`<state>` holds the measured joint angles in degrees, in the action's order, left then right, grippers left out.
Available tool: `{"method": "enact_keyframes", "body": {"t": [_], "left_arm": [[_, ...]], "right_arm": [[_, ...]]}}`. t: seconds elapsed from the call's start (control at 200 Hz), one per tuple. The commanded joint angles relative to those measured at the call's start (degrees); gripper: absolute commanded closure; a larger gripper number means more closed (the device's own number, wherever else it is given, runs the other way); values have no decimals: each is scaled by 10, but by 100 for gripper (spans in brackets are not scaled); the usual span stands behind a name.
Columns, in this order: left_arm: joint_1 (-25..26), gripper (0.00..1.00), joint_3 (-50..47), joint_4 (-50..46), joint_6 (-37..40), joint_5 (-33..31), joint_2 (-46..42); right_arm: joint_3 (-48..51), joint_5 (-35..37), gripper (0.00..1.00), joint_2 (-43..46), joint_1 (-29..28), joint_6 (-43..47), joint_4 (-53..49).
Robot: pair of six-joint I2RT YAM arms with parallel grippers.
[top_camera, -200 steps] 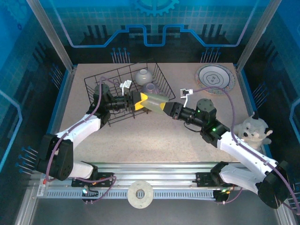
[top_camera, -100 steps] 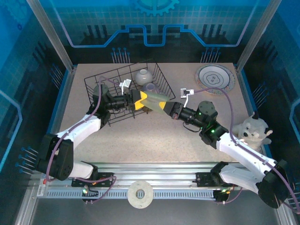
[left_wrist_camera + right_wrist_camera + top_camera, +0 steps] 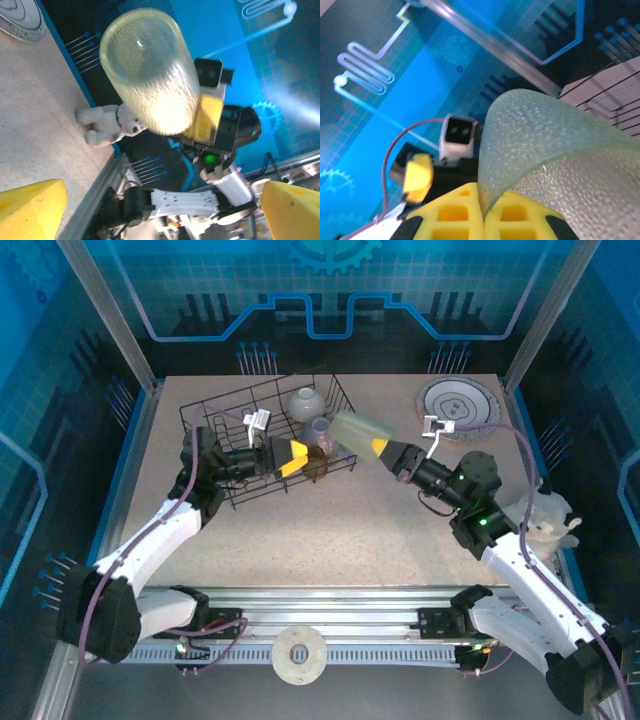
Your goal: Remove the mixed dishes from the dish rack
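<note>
The black wire dish rack (image 3: 232,418) stands at the back left of the table. A small cream bowl (image 3: 305,400) and a small brown cup (image 3: 320,432) sit in its right end. My right gripper (image 3: 377,447) is shut on the rim of the translucent yellowish cup (image 3: 352,428), holding it tilted in the air just right of the rack. The cup (image 3: 555,150) wall is pinched between the yellow fingers (image 3: 455,212). My left gripper (image 3: 294,457) is open over the rack's near side, apart from the cup (image 3: 150,75). A white plate with a purple rim (image 3: 458,407) lies at the back right.
A white plush toy (image 3: 543,521) sits at the table's right edge. A roll of tape (image 3: 298,655) lies on the rail in front of the arm bases. The blue enclosure walls stand close behind the rack and the plate.
My left gripper opened, let go of the yellowish cup and rose a little. My right gripper, shut on the cup, carried it up and to the right.
</note>
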<state>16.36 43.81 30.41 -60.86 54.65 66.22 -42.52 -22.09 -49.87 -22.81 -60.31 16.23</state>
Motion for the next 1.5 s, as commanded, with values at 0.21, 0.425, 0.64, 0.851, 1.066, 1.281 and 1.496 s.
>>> {"method": "enact_keyframes", "body": {"t": [0.21, 0.425, 0.64, 0.851, 1.066, 1.281, 1.496], "left_arm": [[3, 1, 62, -391, 319, -98, -137], [4, 1, 42, -420, 348, -104, -162], [7, 1, 36, -424, 354, -103, -168], [10, 1, 31, -426, 353, -105, -172], [10, 1, 29, -425, 350, -105, -172], [10, 1, 26, -423, 348, -104, -173], [10, 1, 25, -423, 347, -105, -172]], "right_arm": [[-287, 113, 100, -90, 70, 265, -470], [-490, 229, 100, -271, 96, 405, -661], [-623, 297, 100, -422, 122, 472, -768], [-699, 388, 100, -534, 133, 511, -840], [-708, 384, 100, -601, 159, 520, -852], [-729, 402, 100, -651, 174, 541, -874], [-710, 393, 100, -671, 192, 549, -867]]}}
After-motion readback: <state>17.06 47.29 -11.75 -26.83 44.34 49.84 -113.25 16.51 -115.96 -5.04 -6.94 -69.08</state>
